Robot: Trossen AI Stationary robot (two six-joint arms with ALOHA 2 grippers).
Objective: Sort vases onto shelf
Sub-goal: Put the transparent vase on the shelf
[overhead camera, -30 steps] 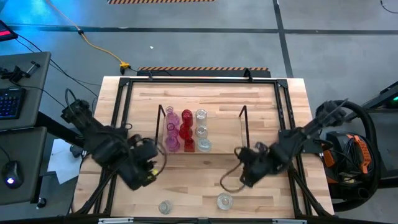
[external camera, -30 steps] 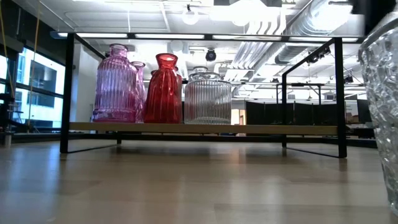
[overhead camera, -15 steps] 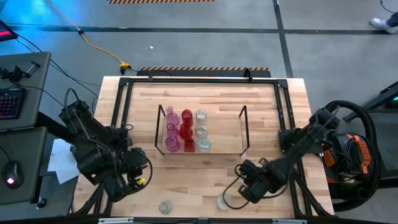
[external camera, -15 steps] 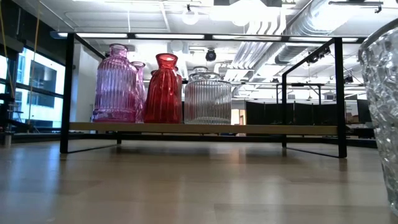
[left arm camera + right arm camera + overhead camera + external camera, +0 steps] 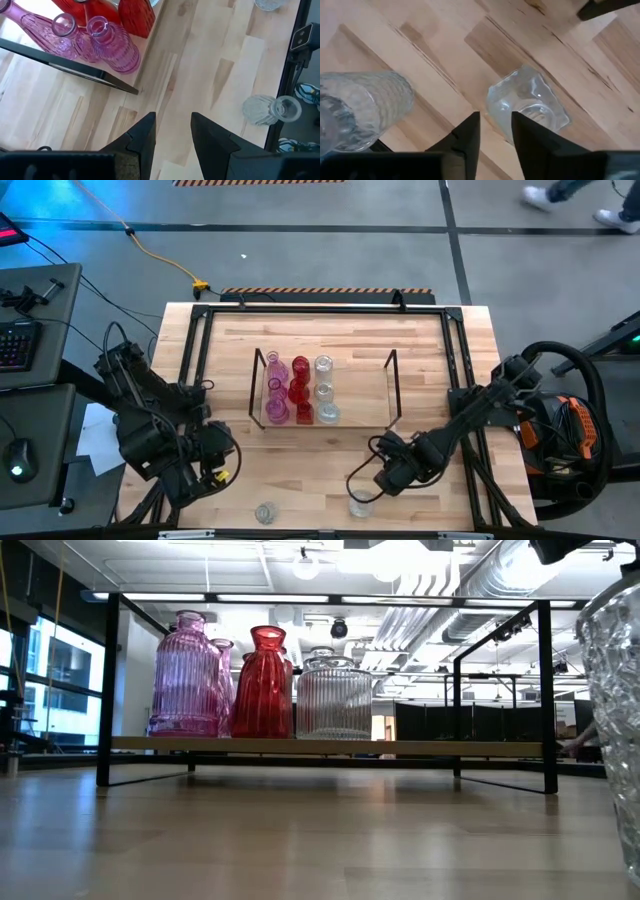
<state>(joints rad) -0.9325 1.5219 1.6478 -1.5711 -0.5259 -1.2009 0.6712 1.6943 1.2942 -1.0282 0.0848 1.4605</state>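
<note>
The shelf (image 5: 355,412) stands mid-table. On its left half stand rows of pink vases (image 5: 274,390), red vases (image 5: 300,388) and clear vases (image 5: 323,390). A squarish clear vase (image 5: 527,107) stands on the tabletop near the front edge (image 5: 360,505), with a textured clear vase (image 5: 362,107) beside it. My right gripper (image 5: 495,122) points down just above the squarish vase, open, and its fingers hold nothing. Another clear vase (image 5: 265,512) stands farther left. My left gripper (image 5: 172,125) hovers open over the table's front left (image 5: 215,468).
The shelf's dark wire end frames (image 5: 393,385) rise at both ends, and its right half is bare board. A black frame (image 5: 320,310) runs around the tabletop. In the low view the textured vase (image 5: 612,720) looms close at the right.
My right gripper has gone down and toward the near edge, rolling as it went, and now stands over the squarish clear vase. My left gripper has swung toward the table's left edge. No vase has moved.
</note>
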